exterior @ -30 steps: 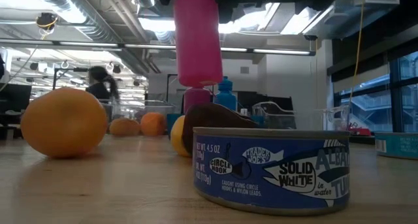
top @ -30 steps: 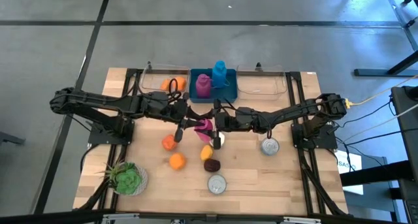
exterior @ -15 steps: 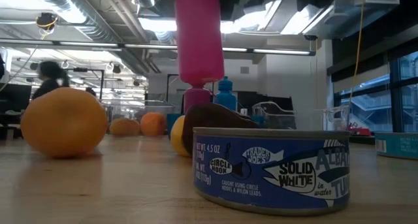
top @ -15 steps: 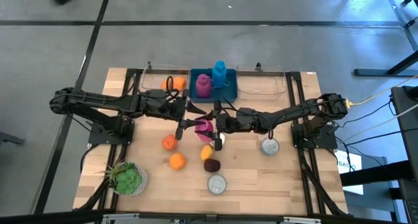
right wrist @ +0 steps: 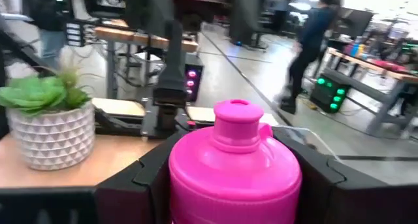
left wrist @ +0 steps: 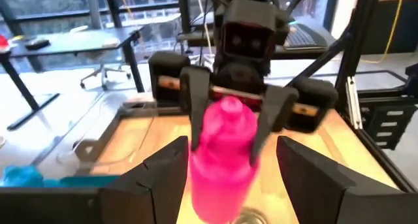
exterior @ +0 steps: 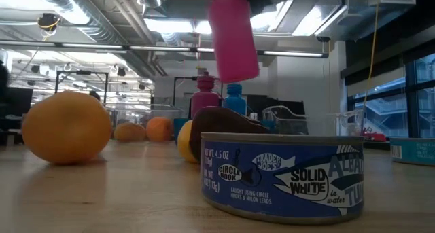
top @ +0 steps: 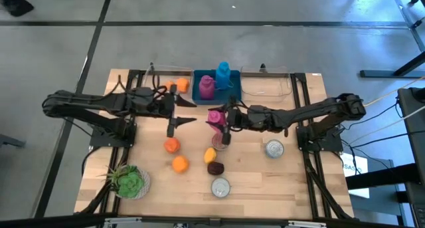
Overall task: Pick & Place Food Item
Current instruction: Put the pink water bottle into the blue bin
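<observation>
Right claw (top: 220, 123) is gripping the pink bottle (top: 215, 117), holding it above the bench (top: 265, 181) near its middle. Left claw (top: 178, 112) is hanging open, empty, just beside it.

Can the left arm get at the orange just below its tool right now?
Probably yes. The left tool is open and empty, hanging just above the orange with bare table between; the right tool, holding the pink bottle, sits off to the side.
</observation>
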